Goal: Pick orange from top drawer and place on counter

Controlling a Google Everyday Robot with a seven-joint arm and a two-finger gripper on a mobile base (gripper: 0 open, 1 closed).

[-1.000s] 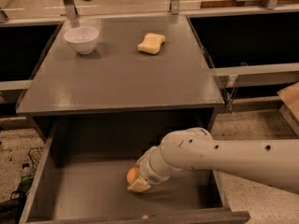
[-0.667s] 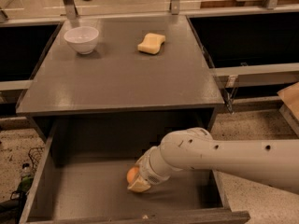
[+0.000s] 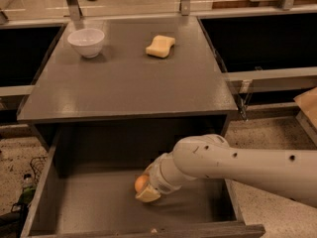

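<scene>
The orange (image 3: 140,183) is a small orange ball inside the open top drawer (image 3: 99,207), near the middle of its floor. My gripper (image 3: 145,189) is down in the drawer and right against the orange, reaching in from the right at the end of the white arm (image 3: 237,165). The arm's wrist hides the right side of the orange. The counter (image 3: 129,78) is the dark grey tabletop above the drawer.
A white bowl (image 3: 86,42) stands at the counter's back left and a pale yellow sponge (image 3: 160,46) at its back middle. Black recessed basins (image 3: 262,38) flank the counter. The drawer's front edge (image 3: 148,232) runs along the bottom of the view.
</scene>
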